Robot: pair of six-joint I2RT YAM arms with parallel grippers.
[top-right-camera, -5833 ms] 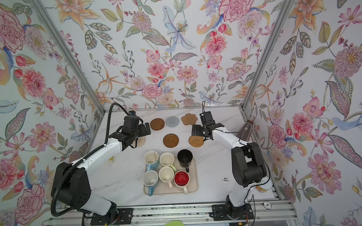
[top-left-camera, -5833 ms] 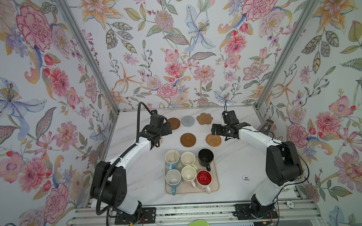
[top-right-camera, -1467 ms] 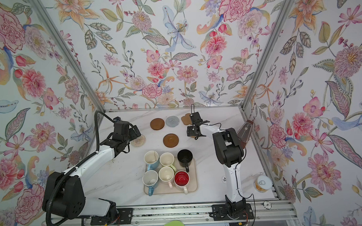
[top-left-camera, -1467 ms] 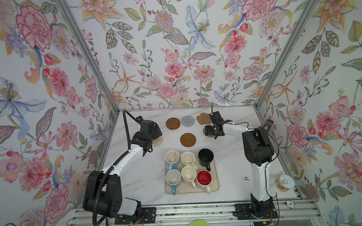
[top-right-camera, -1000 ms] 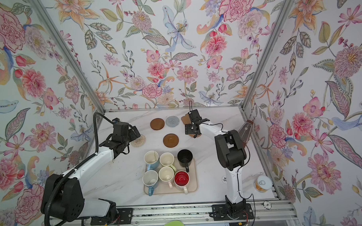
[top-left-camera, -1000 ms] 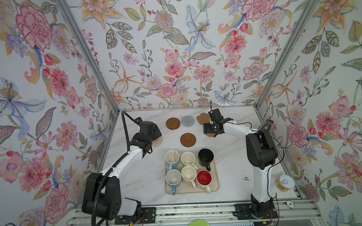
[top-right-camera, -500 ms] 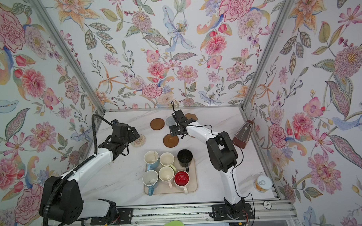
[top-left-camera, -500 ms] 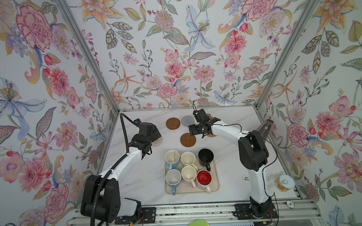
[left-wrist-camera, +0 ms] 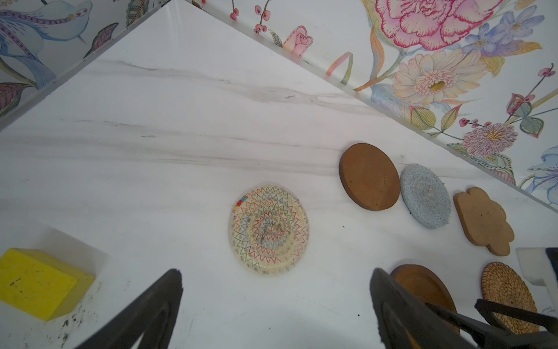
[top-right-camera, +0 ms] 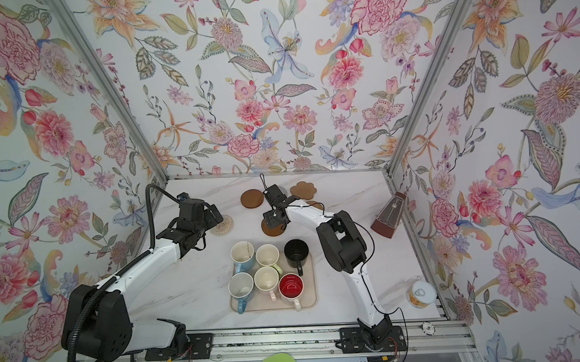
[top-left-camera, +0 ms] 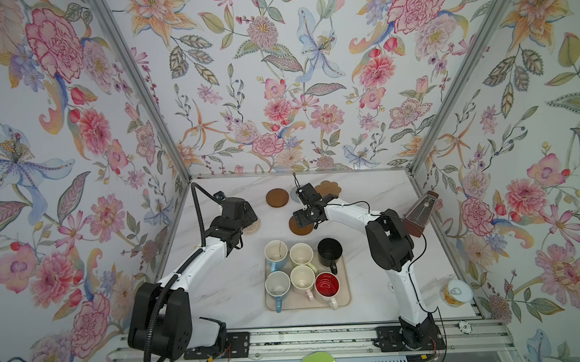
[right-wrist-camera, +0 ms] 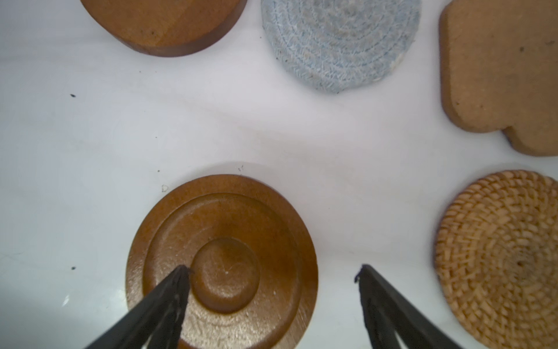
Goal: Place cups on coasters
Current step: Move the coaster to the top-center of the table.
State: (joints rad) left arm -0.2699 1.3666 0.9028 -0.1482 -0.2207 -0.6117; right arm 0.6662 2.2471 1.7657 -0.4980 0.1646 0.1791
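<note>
Left wrist view shows marble table (left-wrist-camera: pixel 151 151), floral walls (left-wrist-camera: pixel 437 30) and the spread left gripper (left-wrist-camera: pixel 276 273); right gripper (right-wrist-camera: pixel 271 268) spread too.

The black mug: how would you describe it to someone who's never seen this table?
Find the beige tray at the near end of the marble table, holding six mugs in two rows. The black mug stands at the right end of the far row. It is the only dark mug; its neighbours are pale or red inside.
</note>
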